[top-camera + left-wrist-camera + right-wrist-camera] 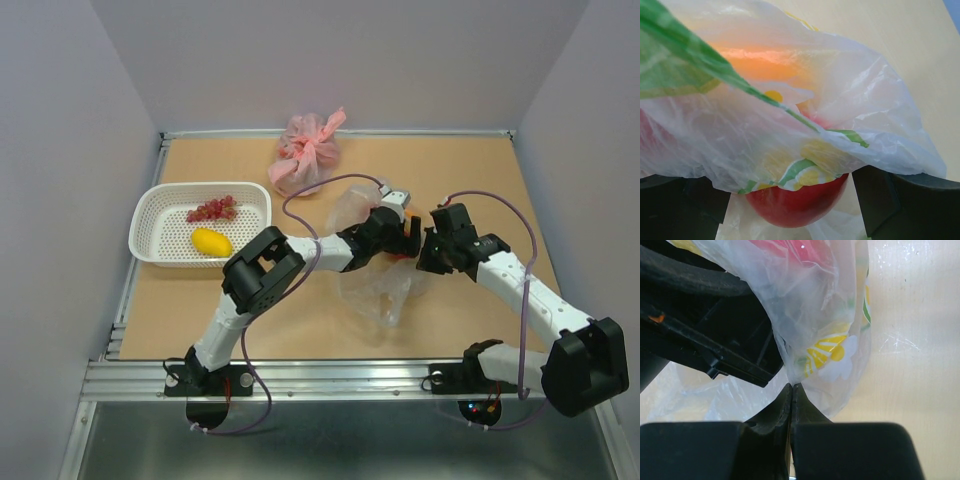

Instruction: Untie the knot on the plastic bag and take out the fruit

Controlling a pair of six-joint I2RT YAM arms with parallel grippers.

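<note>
Near the middle of the tabletop, a little toward the right edge, we see the thin clear crinkly plastic bag (385,295) lying slack, with both arms meeting over its far end. Our left gripper (790,200) stands wide open. Its two black fingers (900,205) sit on either side of a round red toy fruit (797,210), whose upper part is veiled by the bag's film, printed in green and yellow. We cannot tell whether either finger touches the fruit. Our right gripper (791,395) has its jaws pressed tight together, and the bag's film runs down into the seam at their tips, so a fold of it looks pinched there. Toward the left edge, a white perforated plastic basket (150,235) holds a yellow mango-shaped fruit (211,241) and a small red grape bunch (212,209), well apart from the clear bag. At the far edge lies a pink tied bag (308,150).
</note>
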